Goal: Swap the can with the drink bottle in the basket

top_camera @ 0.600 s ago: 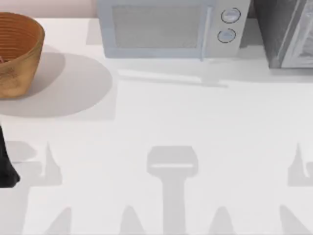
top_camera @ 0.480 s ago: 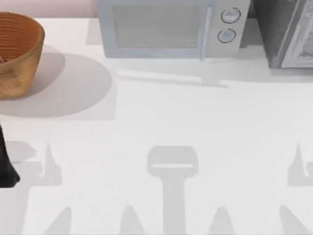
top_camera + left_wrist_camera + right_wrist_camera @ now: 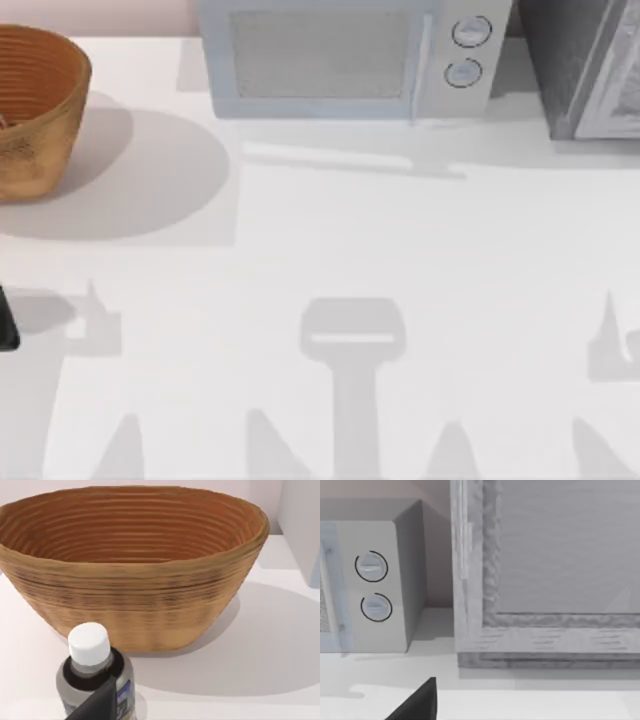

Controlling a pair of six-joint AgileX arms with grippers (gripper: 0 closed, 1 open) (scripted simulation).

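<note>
Nearest, the left gripper (image 3: 97,705) sits at the table's (image 3: 330,250) left edge, one dark finger in front of a grey bottle (image 3: 95,680) with a white cap; whether it pinches the bottle, I cannot tell. Just beyond stands the basket (image 3: 135,605), at the far left corner. Farther back are the microwave (image 3: 345,55) and a grey cabinet (image 3: 550,570), faced by the right gripper (image 3: 417,702), its spread unclear.

Woven basket (image 3: 35,105) upright, table's far-left
</note>
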